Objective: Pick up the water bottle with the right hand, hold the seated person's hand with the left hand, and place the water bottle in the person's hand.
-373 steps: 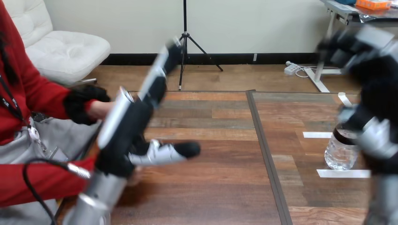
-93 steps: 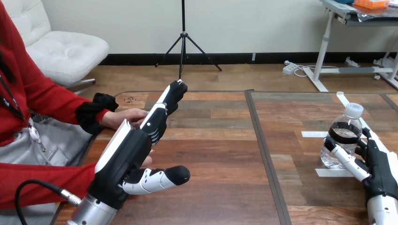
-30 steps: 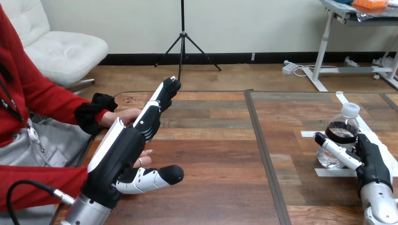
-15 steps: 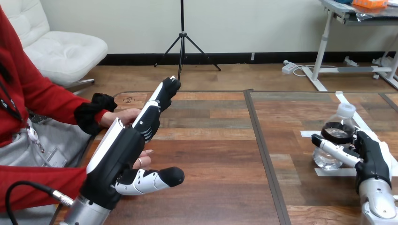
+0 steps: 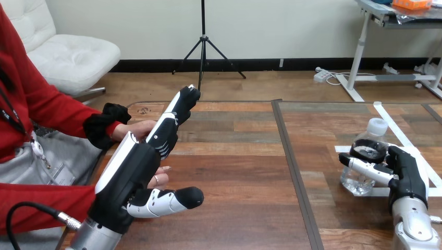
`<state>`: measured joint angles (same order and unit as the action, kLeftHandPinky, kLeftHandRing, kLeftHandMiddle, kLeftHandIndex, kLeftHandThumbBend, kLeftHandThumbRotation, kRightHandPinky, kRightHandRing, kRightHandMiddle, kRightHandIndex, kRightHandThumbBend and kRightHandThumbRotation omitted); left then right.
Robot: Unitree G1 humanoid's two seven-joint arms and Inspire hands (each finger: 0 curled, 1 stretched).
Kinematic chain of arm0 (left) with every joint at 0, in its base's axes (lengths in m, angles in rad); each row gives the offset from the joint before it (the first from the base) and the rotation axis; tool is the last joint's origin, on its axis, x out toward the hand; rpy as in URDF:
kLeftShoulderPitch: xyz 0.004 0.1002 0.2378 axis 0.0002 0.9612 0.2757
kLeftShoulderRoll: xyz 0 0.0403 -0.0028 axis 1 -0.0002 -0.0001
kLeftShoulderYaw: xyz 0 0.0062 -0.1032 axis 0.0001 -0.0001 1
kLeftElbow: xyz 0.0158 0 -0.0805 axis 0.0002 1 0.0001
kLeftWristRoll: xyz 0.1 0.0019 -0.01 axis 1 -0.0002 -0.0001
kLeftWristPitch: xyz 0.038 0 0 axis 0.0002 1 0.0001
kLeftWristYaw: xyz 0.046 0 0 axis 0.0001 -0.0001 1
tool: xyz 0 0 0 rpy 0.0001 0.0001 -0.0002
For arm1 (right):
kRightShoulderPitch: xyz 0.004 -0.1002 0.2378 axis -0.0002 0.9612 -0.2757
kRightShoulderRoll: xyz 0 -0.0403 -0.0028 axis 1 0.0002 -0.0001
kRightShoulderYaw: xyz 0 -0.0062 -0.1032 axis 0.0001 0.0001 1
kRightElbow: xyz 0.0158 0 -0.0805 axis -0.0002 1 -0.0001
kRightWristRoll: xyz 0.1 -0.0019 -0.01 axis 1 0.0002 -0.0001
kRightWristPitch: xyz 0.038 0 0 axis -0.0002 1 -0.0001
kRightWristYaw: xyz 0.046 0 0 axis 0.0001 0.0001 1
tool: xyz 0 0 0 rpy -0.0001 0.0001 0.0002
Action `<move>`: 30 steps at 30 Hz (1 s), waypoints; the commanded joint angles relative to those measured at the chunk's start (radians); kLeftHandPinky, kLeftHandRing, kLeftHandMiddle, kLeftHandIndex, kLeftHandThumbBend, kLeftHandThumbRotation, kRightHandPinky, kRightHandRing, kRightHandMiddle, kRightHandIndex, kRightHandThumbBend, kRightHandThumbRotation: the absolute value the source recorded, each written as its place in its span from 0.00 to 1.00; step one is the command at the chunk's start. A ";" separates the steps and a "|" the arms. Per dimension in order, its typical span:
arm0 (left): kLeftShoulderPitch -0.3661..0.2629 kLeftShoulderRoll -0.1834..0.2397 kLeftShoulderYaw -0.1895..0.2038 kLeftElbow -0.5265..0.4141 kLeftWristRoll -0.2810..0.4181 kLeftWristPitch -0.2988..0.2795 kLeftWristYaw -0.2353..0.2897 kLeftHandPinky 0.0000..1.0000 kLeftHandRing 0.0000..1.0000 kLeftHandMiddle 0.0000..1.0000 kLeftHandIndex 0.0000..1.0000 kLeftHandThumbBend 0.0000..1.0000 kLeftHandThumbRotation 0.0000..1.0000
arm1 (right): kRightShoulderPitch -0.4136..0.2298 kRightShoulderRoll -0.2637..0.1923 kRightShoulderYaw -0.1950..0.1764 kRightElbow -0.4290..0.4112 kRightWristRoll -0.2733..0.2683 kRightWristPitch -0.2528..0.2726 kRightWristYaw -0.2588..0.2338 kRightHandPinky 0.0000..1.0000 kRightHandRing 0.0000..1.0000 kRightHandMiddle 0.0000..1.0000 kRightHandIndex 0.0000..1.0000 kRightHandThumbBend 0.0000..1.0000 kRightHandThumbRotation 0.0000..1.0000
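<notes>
The clear water bottle with a white cap leans slightly at the table's right. My right hand is at its right side, with the thumb across the bottle's front and the fingers curled round behind it. My left hand is raised at the left, open, with straight fingers pointing away and the thumb sticking out to the right. One of the person's hands lies just behind those fingers. The other peeks out beneath my palm. I cannot tell whether either touches my hand.
White tape strips mark the table around the bottle. A dark seam runs down the table's middle. The person's red sleeves come in over the table's left edge.
My right hand is still closing round the bottle and has drawn it leftward, and the bottle now leans. The left hand and the person's hands have stayed put.
</notes>
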<state>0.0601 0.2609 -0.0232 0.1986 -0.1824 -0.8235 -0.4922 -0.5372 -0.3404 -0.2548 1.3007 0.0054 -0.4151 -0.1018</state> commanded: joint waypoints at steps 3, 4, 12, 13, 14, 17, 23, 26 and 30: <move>-0.036 0.000 -0.003 -0.042 -0.026 -0.012 -0.008 1.00 1.00 1.00 1.00 1.00 0.68 | -0.098 0.013 -0.021 -0.021 0.026 -0.002 -0.023 0.50 0.54 0.55 0.53 0.93 0.00; -0.035 0.000 -0.002 -0.044 -0.023 -0.011 -0.006 1.00 1.00 1.00 1.00 1.00 0.68 | -0.098 0.014 -0.024 -0.022 0.031 -0.001 -0.022 0.48 0.52 0.54 0.53 0.92 0.00; -0.037 -0.002 -0.004 -0.049 -0.034 0.002 -0.012 1.00 1.00 1.00 1.00 1.00 0.67 | -0.096 0.017 -0.040 -0.021 0.059 -0.007 -0.014 0.40 0.45 0.50 0.49 0.87 0.00; -0.037 -0.002 -0.004 -0.050 -0.034 0.003 -0.013 1.00 1.00 1.00 1.00 1.00 0.67 | -0.096 0.018 -0.043 -0.022 0.064 -0.008 -0.009 0.39 0.44 0.50 0.49 0.87 0.00; -0.037 -0.002 -0.004 -0.050 -0.034 0.004 -0.013 1.00 1.00 1.00 1.00 1.00 0.67 | -0.095 0.018 -0.045 -0.022 0.067 -0.009 -0.006 0.37 0.43 0.49 0.48 0.86 0.00; -0.037 -0.002 -0.001 -0.051 -0.021 0.003 -0.007 1.00 1.00 1.00 1.00 1.00 0.67 | -0.091 0.019 -0.047 -0.025 0.071 -0.018 -0.004 0.36 0.42 0.48 0.47 0.85 0.00; -0.044 -0.004 -0.002 -0.043 -0.020 -0.002 -0.008 1.00 1.00 1.00 1.00 1.00 0.68 | -0.086 0.022 -0.048 -0.034 0.080 -0.030 0.003 0.33 0.40 0.46 0.46 0.84 0.00; -0.046 -0.004 -0.001 -0.041 -0.018 -0.004 -0.008 1.00 1.00 1.00 1.00 1.00 0.68 | -0.084 0.025 -0.044 -0.042 0.081 -0.034 0.002 0.33 0.39 0.46 0.46 0.84 0.00; -0.049 -0.004 -0.002 -0.041 -0.022 0.001 -0.009 1.00 1.00 1.00 1.00 1.00 0.68 | -0.078 0.030 -0.040 -0.059 0.085 -0.053 0.019 0.32 0.39 0.45 0.45 0.84 0.00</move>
<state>0.0596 0.2599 -0.0250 0.1966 -0.1932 -0.8196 -0.5041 -0.5471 -0.3173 -0.2901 1.3003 0.0798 -0.4164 -0.1014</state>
